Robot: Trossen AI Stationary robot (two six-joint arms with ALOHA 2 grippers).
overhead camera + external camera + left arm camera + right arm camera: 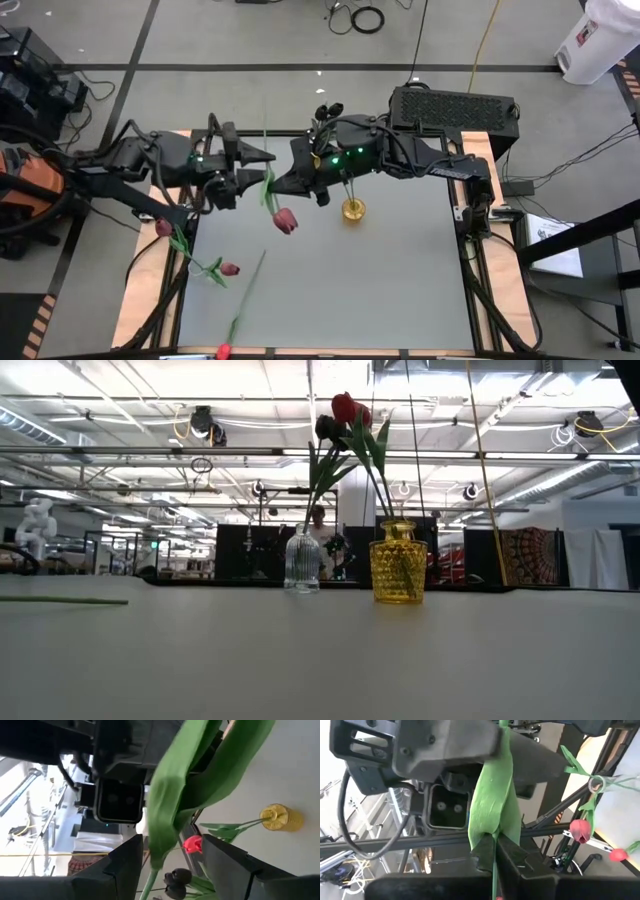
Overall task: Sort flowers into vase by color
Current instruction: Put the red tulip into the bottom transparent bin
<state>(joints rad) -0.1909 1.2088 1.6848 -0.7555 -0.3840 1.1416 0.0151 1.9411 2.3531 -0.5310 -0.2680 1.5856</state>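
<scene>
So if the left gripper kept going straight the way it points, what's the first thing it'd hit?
Most likely the tulip that the right gripper holds: its leaf hangs between the left gripper's open fingers. Right behind it is the right gripper itself, facing head-on. How far apart the two grippers are is hard to judge.

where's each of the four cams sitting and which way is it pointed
High view: overhead, straight down; both arms meet over a tulip, left hand, right hand.
Low view: table height, level toward the room; yellow vase, clear vase; no arms.
Left wrist view: past its open fingers at the leaf.
Right wrist view: past its shut fingers, clamping the stem.
Shared: yellow vase in high, low and left wrist views.
</scene>
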